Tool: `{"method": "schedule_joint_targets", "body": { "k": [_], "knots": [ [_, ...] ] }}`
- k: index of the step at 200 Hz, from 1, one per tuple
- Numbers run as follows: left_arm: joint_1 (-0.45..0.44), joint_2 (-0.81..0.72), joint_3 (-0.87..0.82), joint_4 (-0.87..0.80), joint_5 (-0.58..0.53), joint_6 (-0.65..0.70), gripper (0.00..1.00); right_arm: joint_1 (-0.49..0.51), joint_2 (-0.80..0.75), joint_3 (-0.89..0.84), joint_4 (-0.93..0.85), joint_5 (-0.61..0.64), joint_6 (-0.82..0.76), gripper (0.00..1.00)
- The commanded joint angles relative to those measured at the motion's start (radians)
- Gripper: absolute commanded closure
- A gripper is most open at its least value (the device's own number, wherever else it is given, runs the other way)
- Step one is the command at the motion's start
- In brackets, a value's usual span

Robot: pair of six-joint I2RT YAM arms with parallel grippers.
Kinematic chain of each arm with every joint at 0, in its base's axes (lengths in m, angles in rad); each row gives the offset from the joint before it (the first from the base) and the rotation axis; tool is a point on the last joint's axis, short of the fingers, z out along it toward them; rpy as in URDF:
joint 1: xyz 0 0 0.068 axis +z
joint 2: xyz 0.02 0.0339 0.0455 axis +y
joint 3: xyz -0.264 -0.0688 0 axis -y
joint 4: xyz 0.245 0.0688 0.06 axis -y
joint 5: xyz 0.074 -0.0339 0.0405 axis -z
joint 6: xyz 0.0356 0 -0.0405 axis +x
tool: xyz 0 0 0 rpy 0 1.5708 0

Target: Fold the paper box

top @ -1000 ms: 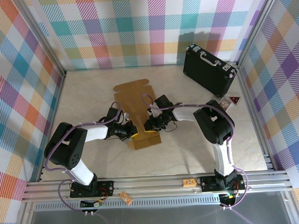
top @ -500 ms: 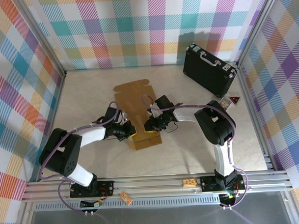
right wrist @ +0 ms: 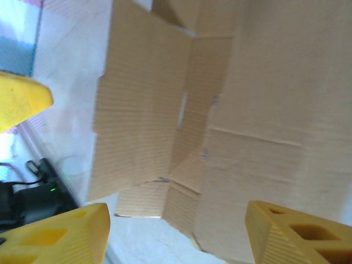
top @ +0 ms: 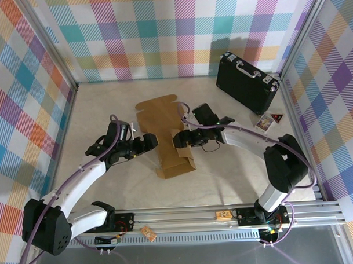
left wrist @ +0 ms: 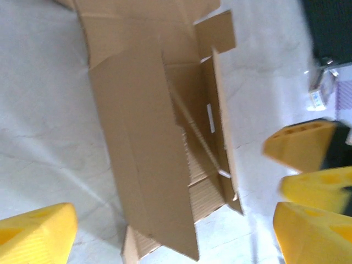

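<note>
Beside the paper box (top: 164, 118) — left tool (top: 148, 143) spread, right tool (top: 181, 141) spread — nothing pinched.

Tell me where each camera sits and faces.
Top external: above, behind the bases, facing down; both arms, left end effector and right end effector flanking the brown corrugated cardboard box.
Left wrist: on the left arm, facing down at the box; own yellow fingers at bottom corners.
Right wrist: on the right arm, facing the box; own yellow fingers at bottom corners.
All three share the box.
</note>
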Motion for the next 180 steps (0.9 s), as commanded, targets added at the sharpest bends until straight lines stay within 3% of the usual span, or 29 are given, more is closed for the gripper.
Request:
{"method": "schedule_joint_targets", "body": {
  "k": [1,45,110,151,180],
  "knots": [
    [-0.003,0.015,0.023,-0.103,-0.036,0.024,0.03,-0.003,-0.008,-0.004,-0.106,0.214,-0.051,0.28],
    [-0.004,0.043,0.074,-0.113,-0.025,0.034,0.00,0.021,0.023,0.052,-0.139,0.263,-0.118,0.17],
    [-0.023,0.267,0.197,-0.142,-0.075,0.075,0.00,0.072,0.214,0.274,-0.277,0.359,-0.175,0.11],
    [-0.034,0.331,0.181,-0.157,-0.158,0.088,0.14,0.063,0.276,0.326,-0.353,0.489,-0.165,0.16],
    [-0.033,0.282,0.126,-0.165,-0.230,0.075,0.22,0.024,0.249,0.269,-0.331,0.465,-0.158,0.20]
  ]
}}
